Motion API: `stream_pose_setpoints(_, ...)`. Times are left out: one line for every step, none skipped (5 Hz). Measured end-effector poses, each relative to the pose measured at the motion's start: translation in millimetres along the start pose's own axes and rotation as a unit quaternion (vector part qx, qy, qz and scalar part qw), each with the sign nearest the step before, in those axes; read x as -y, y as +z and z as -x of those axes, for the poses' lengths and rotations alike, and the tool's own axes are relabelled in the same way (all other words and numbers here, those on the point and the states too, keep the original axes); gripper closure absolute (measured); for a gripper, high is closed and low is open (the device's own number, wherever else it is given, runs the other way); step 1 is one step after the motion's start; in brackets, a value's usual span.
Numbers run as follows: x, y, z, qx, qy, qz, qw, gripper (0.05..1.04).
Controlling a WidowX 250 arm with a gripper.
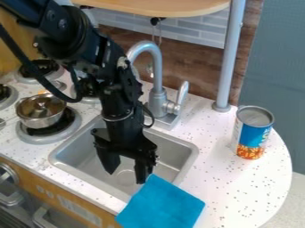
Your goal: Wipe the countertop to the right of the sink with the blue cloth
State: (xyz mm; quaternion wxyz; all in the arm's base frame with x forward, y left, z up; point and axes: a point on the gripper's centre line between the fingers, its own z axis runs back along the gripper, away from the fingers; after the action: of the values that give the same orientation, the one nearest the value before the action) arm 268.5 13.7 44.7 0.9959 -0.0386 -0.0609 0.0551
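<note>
A black robot arm (pixel 116 95) reaches down from the upper left of the view, its gripper (pixel 126 177) hanging over a small metal sink (pixel 191 153) set in a speckled white counter (pixel 238 187). The two fingers point downward and stand apart, with the grey of the basin visible between them. A bright blue cloth (pixel 162 205) lies at the near right corner of the sink, one corner of it pointing toward the basin and its lower part running out at the bottom of the view. The cloth is just beside the nearer fingertip (whether the two touch cannot be told from this angle).

Behind the basin rise a curved silver faucet (pixel 156 67) and its lever handle (pixel 182 93). At left, a small silver pot (pixel 40 119) sits on one of the burners of a toy stove. At right, a blue, white and orange can (pixel 253 133) stands upright on the counter, well apart from the gripper, its round grey top facing up. Near it, a grey pole (pixel 229 58) climbs past a wooden shelf (pixel 161 6) at the top, in front of brown wood-look panelling and pale tiles.
</note>
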Motion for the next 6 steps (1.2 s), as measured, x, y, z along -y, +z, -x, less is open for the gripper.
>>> stream_pose_setpoints(0.6, -6.3, 5.0, -0.014, -0.002, 0.0, 0.9999, 0.083)
stream_pose_setpoints(-0.6, -10.6, 14.8, -0.021, -0.016, -0.001, 0.9997, 0.083)
stream_pose_setpoints(-3.6, -9.8, 18.8, -0.009, -0.033, -0.01, 0.9994, 0.083)
stream_pose_setpoints(2.0, -11.6, 14.8, 0.008, -0.042, -0.017, 0.9989, 0.083)
stream_pose_setpoints(13.2, -24.2, 12.5, 0.013, -0.052, -0.024, 0.9983, 0.083)
stream_pose_setpoints(19.1, -41.3, 10.7, 0.01, -0.061, -0.036, 0.9974, 0.083)
